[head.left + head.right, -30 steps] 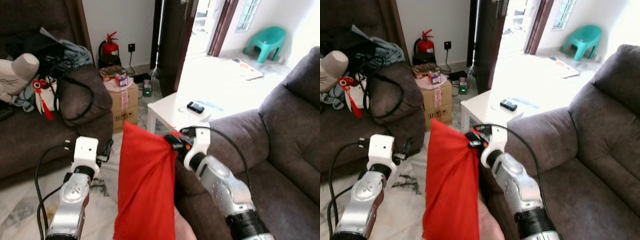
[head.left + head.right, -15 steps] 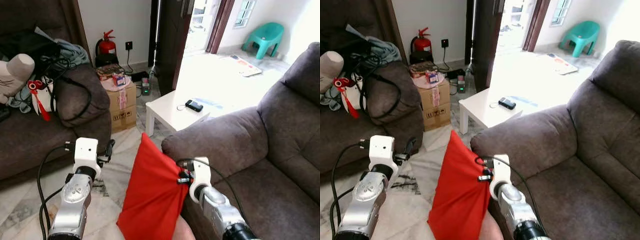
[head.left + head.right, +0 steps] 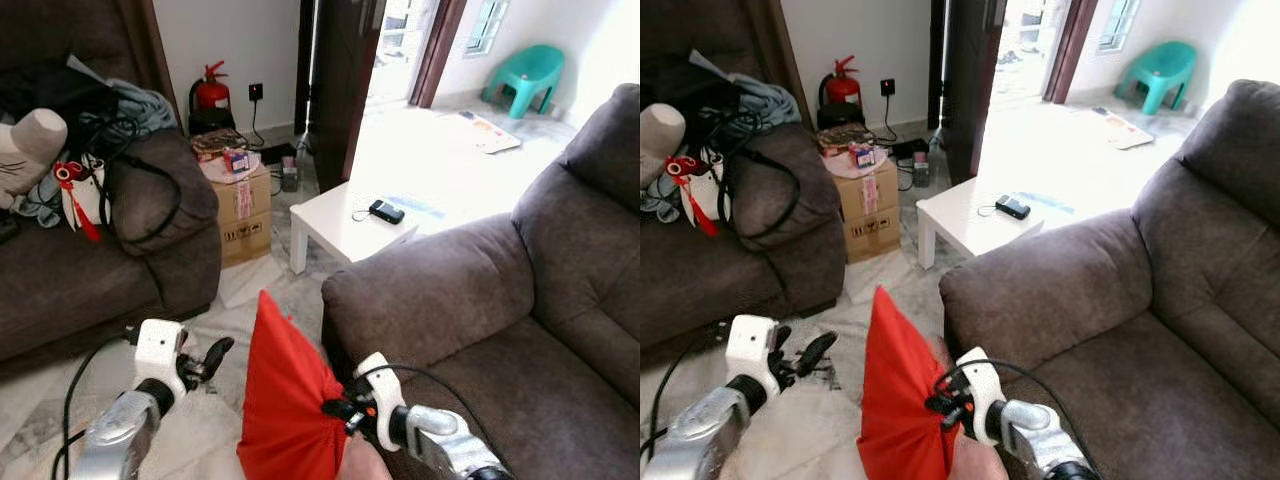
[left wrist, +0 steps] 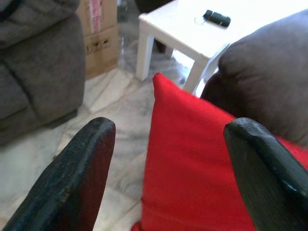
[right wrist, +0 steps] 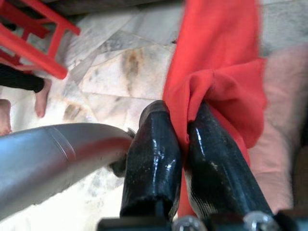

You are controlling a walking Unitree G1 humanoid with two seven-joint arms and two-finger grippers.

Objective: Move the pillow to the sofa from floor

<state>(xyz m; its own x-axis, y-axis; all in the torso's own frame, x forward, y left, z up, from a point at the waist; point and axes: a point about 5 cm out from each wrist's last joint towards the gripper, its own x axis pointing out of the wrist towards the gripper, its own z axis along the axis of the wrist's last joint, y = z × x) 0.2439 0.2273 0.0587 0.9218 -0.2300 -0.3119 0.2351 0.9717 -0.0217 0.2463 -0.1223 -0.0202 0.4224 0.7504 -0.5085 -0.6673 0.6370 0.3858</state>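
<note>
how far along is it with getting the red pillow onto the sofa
Done: the right gripper is pinched shut on a fold of the red pillow. In hand: the pillow hangs low beside the sofa's armrest, with the left gripper open next to it. Left: lifting it over the armrest onto the seat and letting go.

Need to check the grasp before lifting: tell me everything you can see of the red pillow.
The plain red fabric pillow stands on edge, one corner pointing up, beside the grey sofa's armrest above the marble floor. The right claw is shut on a bunched fold of its cloth. The left claw is open, fingers apart, to the left of it without touching.
</note>
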